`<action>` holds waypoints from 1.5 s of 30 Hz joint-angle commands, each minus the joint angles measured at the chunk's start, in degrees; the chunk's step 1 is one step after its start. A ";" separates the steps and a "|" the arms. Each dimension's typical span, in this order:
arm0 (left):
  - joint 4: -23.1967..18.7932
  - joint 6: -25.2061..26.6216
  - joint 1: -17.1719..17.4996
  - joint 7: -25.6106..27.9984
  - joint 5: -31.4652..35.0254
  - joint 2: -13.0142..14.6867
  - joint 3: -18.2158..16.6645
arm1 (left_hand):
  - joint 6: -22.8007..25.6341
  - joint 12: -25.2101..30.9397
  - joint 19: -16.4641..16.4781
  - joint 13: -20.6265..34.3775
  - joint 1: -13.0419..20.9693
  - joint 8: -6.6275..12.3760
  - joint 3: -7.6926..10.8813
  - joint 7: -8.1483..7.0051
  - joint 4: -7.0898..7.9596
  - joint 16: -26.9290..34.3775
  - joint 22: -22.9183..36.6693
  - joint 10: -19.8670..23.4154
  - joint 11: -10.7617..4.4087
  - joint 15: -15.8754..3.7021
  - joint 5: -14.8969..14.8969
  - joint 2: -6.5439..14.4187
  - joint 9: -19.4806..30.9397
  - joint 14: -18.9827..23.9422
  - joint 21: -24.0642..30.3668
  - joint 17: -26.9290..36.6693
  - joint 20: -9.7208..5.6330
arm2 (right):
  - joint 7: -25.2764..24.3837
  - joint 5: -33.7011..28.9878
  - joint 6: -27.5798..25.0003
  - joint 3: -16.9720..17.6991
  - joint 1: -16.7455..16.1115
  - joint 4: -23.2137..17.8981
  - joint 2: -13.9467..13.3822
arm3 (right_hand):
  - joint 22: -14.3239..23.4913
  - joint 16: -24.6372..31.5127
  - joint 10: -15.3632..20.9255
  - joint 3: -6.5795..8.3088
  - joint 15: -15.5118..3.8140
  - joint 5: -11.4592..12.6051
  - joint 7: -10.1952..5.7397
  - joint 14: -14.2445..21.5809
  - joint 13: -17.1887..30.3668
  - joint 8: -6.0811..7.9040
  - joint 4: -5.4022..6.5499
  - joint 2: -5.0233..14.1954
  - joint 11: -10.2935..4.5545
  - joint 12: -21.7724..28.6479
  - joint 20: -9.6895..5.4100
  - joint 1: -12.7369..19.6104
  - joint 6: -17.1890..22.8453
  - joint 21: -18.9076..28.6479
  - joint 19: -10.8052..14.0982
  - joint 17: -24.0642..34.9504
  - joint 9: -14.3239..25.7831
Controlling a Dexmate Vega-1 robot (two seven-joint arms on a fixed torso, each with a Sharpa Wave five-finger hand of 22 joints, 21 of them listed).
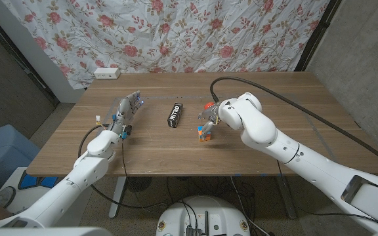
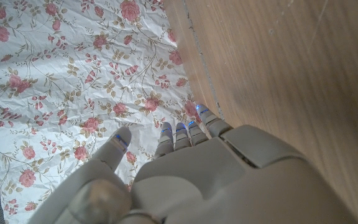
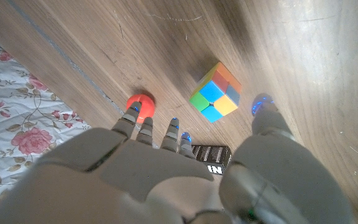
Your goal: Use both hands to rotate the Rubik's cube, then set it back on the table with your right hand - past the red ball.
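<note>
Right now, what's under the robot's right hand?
Under the right hand, the Rubik's cube sits on the wooden table, untouched, with the red ball beyond it. A black packet is mostly covered by the fingers.

The tabletop [image 1: 248, 154] carries three obstacles near its middle. A black box [image 1: 175, 115] lies at centre. Just to its right the Rubik's cube [image 1: 205, 134] stands on the wood, with the red ball [image 1: 208, 105] just beyond it toward the far edge. The right hand [image 1: 210, 119], fingers spread and holding nothing, hovers over the cube and ball, closing access from above. The left hand [image 1: 125, 115], fingers extended, occupies the left side. The far edge strip, the right end and the near edge offer free passage.
</note>
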 commanded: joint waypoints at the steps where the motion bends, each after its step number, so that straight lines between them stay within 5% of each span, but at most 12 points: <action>1: -0.15 -0.09 0.63 0.13 -0.19 -0.16 0.05 | 0.56 0.04 0.26 0.17 -0.76 0.10 0.00 0.07 0.25 0.16 0.14 0.50 0.27 0.12 0.22 4.72 0.05 0.23 0.14 0.15 0.05 | -0.40 -1.42 1.14 -0.61 0.01 2.05 1.14 | 0.09 0.27 0.75 0.52 -0.16 0.25 0.03 0.38 0.23 0.62 0.05 0.15 0.37 0.55 -0.25 1.08 0.95 0.49 0.31 0.01 0.33; 17: -0.26 -1.04 1.76 0.46 -0.38 -0.63 -0.12 | 0.84 0.00 0.34 0.17 -0.77 0.13 0.10 0.06 0.35 0.12 0.14 0.58 0.23 0.06 0.23 4.67 0.06 0.27 0.13 0.14 0.08 | -4.15 -3.40 1.31 -0.86 -1.39 2.83 1.40 | 0.10 1.15 4.64 1.53 -1.33 -0.20 -1.46 4.02 0.48 2.39 0.00 -0.50 -1.19 1.47 -0.43 3.88 6.27 0.57 2.62 -0.32 0.53; 45: -1.02 -0.88 2.49 0.39 -0.60 -0.53 -0.08 | 4.69 0.10 0.52 0.18 -0.98 1.14 0.24 0.89 0.86 0.11 0.16 1.36 0.71 0.30 0.22 4.50 0.17 0.50 0.10 0.18 0.39 | -14.56 -6.75 -0.13 0.97 -6.72 2.51 0.80 | 0.09 3.27 16.03 2.64 -6.58 -0.13 -4.28 13.18 1.49 6.18 0.26 -2.23 -3.86 3.80 -1.87 9.16 17.12 0.67 8.96 -0.67 0.89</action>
